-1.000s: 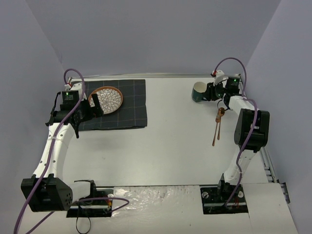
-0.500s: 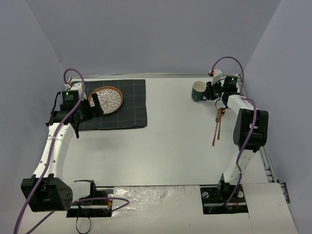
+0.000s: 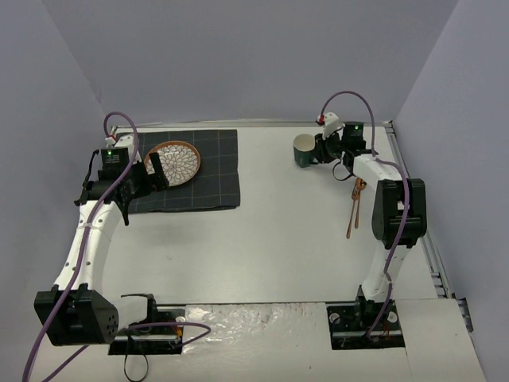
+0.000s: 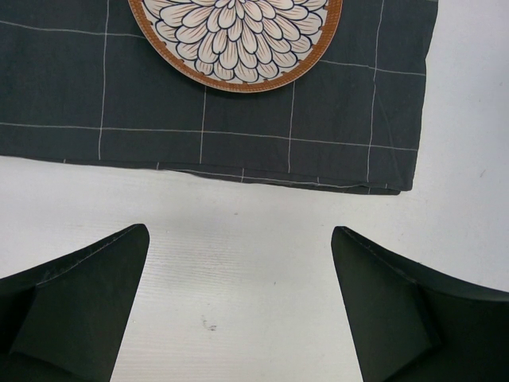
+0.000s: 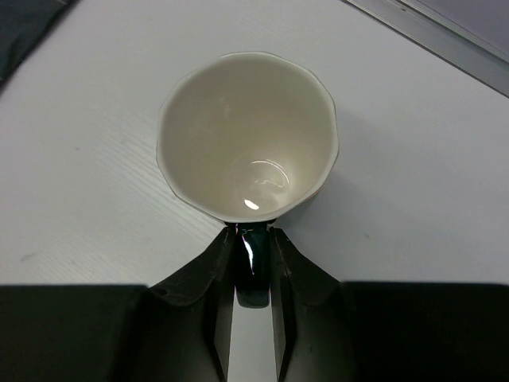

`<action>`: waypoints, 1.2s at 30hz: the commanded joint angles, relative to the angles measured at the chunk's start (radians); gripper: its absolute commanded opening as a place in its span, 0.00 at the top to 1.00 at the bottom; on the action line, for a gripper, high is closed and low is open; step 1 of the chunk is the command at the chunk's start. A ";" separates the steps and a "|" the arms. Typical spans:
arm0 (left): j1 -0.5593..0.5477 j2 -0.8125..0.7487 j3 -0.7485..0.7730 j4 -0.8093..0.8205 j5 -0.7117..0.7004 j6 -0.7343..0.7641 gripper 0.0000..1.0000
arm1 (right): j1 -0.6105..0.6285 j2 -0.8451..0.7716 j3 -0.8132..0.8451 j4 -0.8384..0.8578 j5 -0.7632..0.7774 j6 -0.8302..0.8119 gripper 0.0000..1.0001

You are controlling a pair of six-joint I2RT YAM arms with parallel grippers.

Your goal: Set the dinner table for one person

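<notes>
A dark green mug (image 3: 303, 150) with a cream inside (image 5: 248, 131) is at the back right of the white dinner table (image 3: 262, 231). My right gripper (image 5: 253, 263) is shut on its dark handle, the mug's mouth facing the wrist camera. A flower-patterned plate (image 3: 172, 162) with an orange rim (image 4: 238, 40) lies on a dark grey checked mat (image 3: 191, 171). My left gripper (image 4: 238, 310) stands open over bare tabletop just off the mat's edge, holding nothing. Copper-coloured cutlery (image 3: 355, 205) lies on the table at the right.
The table's metal rim (image 3: 270, 124) runs along the back, close behind the mug; in the right wrist view this rim (image 5: 429, 36) crosses the upper right corner. Grey walls enclose the table on three sides. Both arm bases sit at the near edge.
My right gripper has closed on the mug's handle and carried the mug leftwards, away from the right edge. The left arm, plate and mat have not moved.
</notes>
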 commanded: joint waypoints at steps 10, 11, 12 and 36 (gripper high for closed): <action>0.009 -0.021 0.003 0.047 -0.001 -0.009 0.03 | 0.227 -0.024 0.133 0.276 0.003 0.180 1.00; 0.008 -0.021 0.003 0.048 -0.003 -0.009 0.03 | 0.238 -0.016 0.144 0.286 0.003 0.187 1.00; 0.008 -0.021 0.003 0.048 -0.004 -0.009 0.03 | 0.246 -0.010 0.150 0.294 0.004 0.191 1.00; 0.008 -0.017 0.000 0.050 0.001 -0.012 0.03 | 0.301 0.054 0.082 0.558 -0.009 0.287 1.00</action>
